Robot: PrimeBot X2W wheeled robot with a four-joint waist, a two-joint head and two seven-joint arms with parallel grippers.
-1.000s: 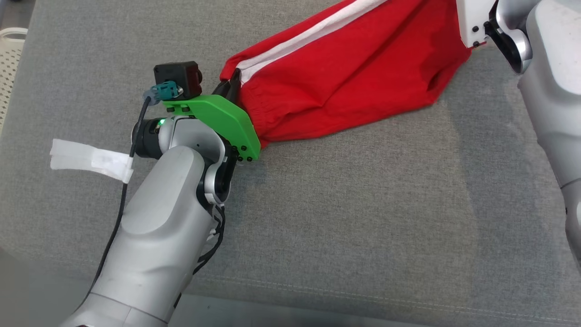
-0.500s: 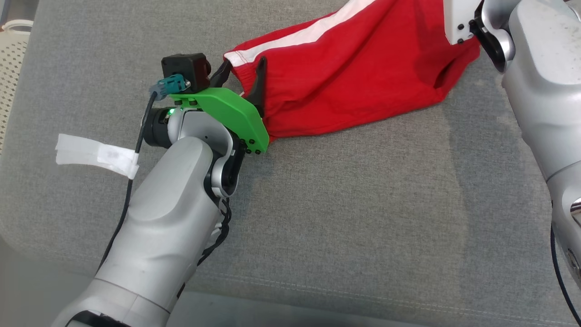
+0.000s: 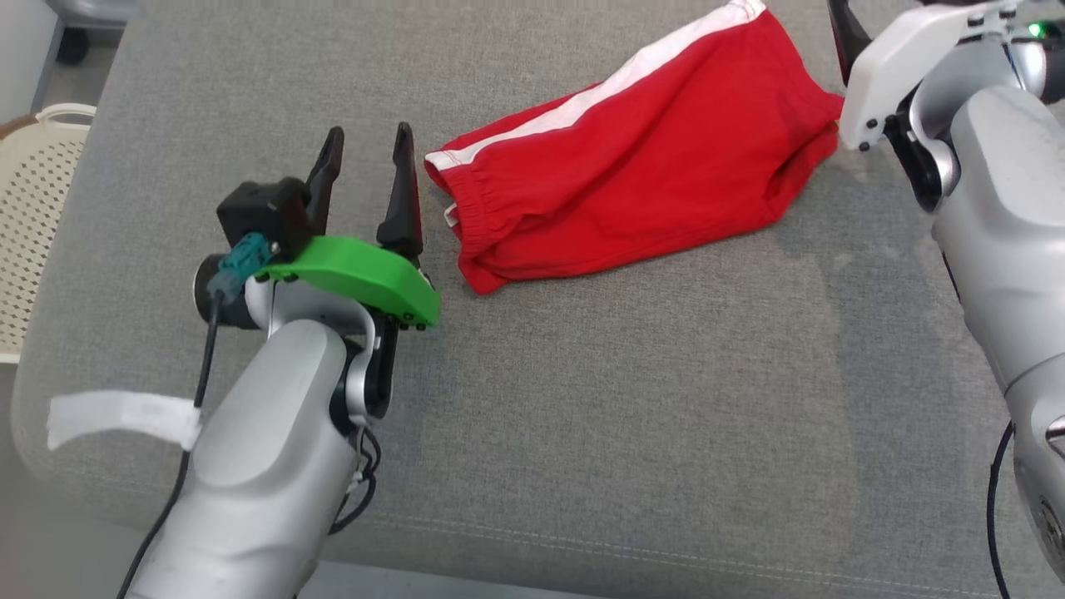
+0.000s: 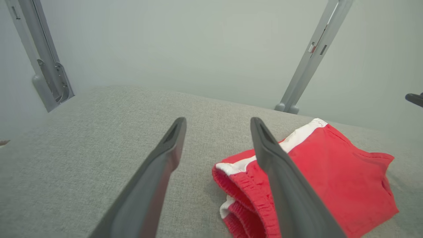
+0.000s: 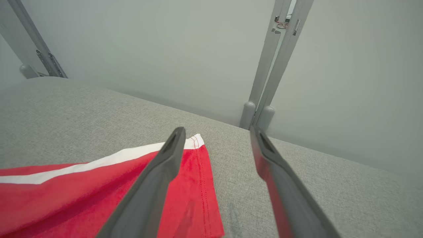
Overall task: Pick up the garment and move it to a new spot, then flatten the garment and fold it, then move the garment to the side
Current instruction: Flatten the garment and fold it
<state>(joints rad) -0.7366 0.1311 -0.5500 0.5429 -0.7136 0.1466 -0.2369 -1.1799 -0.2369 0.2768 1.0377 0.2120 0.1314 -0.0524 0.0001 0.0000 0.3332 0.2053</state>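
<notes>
Red shorts (image 3: 632,183) with a white side stripe lie on the grey cushion (image 3: 624,416), toward its far edge and right of the middle. They slant from the elastic waistband at the nearer left end to the leg hem at the far right end.

The left hand (image 3: 370,133) stands just beside the waistband, fingers spread and holding nothing. The right hand (image 5: 218,130) is released too, poised over the hem corner with nothing between its fingers. One hand off each end suits a garment laid down stretched between two grips, so the shorts probably sit at their new spot with flattening next. The cloth is not yet flat: the waistband bunches in doubled layers, and a dark crease sags near the crotch.

In the head view the top edge cuts off most of the right hand, leaving one dark finger and its white mount. In the right wrist view one finger crosses the hem, and I cannot tell whether it touches the cloth. How the lower layers lie is hidden.
</notes>
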